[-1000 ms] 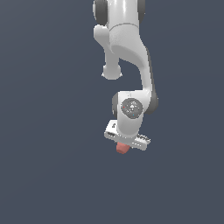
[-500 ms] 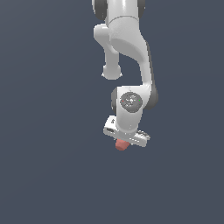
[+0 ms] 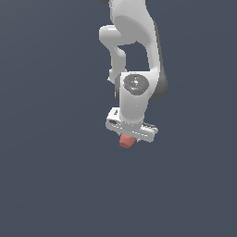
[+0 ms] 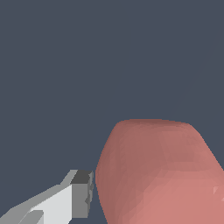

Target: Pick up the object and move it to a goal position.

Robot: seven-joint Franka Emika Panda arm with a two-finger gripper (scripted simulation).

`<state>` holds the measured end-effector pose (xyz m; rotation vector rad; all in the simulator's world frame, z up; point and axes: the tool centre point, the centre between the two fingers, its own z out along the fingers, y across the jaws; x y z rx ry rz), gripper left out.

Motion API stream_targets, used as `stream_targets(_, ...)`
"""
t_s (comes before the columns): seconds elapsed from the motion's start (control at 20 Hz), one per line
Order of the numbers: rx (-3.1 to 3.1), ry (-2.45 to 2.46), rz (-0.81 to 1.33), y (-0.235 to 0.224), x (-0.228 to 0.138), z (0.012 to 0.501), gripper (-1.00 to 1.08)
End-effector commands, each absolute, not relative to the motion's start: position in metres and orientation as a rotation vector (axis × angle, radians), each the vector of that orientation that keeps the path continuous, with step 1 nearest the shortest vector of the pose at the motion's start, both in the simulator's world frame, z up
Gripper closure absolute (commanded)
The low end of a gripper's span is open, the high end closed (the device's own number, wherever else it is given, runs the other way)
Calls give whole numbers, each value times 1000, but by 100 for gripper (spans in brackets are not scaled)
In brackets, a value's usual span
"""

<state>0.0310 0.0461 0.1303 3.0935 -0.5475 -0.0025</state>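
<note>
One small salmon-red lump (image 3: 126,141), matte and faceted, sits pinched in my claw (image 3: 127,139), narrower than its body.

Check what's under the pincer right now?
A red lump pokes out just below the pincer. The wrist view shows one fingertip beside the lump. The other finger and the contact points are hidden, so the grip can't be confirmed.

no readable text, no labels, no brands, no numbers, no signs anywhere
</note>
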Motion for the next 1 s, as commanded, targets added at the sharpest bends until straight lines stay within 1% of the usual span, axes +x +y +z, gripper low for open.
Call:
stream_targets(0.0,3094,-548,-1,42,20,151,108)
stream_targets(0.5,3095,-548,-1,23,-25,239,108)
stream_targets(0.95,3095,-548,-1,5,-68,328,108)
